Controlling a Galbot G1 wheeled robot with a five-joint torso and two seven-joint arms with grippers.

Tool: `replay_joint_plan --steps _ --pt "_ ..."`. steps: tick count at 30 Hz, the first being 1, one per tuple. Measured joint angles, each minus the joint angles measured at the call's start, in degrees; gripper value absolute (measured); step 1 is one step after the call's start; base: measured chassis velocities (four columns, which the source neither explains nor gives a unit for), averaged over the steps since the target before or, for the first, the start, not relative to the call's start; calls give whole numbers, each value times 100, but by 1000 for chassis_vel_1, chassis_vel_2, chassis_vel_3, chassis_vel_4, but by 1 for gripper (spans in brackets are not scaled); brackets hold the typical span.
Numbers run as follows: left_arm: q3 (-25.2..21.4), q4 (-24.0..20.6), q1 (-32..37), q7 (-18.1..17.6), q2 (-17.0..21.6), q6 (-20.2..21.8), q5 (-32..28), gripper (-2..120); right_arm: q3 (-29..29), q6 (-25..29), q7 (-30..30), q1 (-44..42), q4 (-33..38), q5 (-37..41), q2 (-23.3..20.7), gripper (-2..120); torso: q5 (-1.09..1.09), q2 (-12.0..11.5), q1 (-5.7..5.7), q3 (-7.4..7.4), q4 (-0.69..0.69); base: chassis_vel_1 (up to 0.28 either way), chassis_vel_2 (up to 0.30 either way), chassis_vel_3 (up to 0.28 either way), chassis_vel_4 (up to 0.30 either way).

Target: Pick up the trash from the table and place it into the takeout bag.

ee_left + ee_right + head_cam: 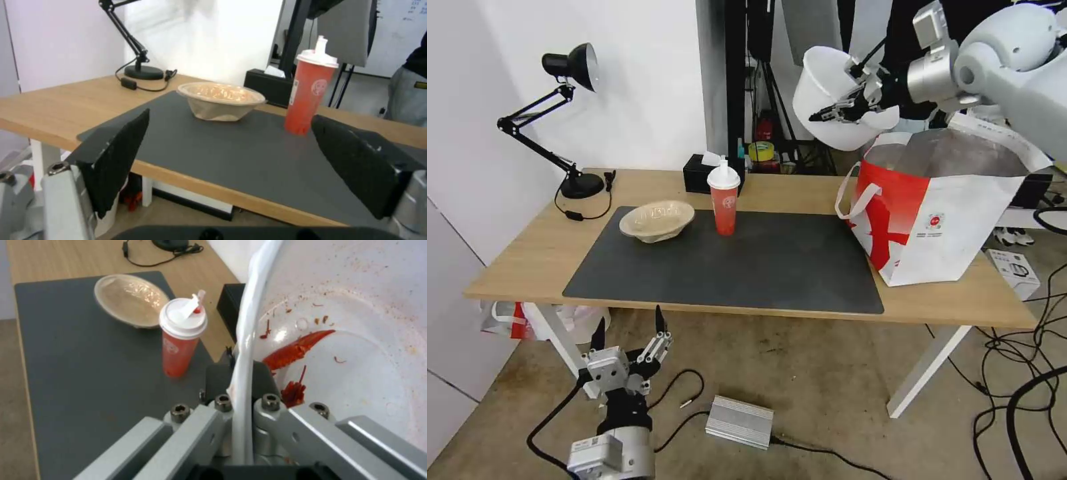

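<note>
- You have the white bowl (830,100) in the air, tipped on its side up behind the takeout bag (947,220), mostly outside the bag's left rim.
- Your right gripper (844,107) is clamped on the bowl's rim, one finger inside and one outside; the right wrist view shows the rim pinched between the pads, with red food scraps (293,355) stuck to the bowl's inner wall.
- The takeout bag stands upright on the table (527,257), at the right edge of the dark mat (747,267), its foil lining open upward and a white loop handle hanging towards the mat.
- The red cup (724,200) stands upright on the mat, well to the left of the bag, its white dome lid on.
- The beige pulp bowl (657,220) rests on the mat just left of the cup, farther from the bag.
- The black tissue box (704,175) sits on bare wood behind the cup; the desk lamp (560,120) stands at the end of the table farthest from the bag.
- Your left gripper (627,330) hangs below the table's near edge, far from the bag, fingers spread apart and holding nothing.
</note>
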Motion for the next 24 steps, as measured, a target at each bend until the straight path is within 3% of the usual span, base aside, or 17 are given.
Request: replay_joint_plan --steps 24 --pt "-51 -25 32 1 83 5 -21 95 94 161 -303 26 -85 -391 -292 0 0 0 1 0 0 0 0 0 0"
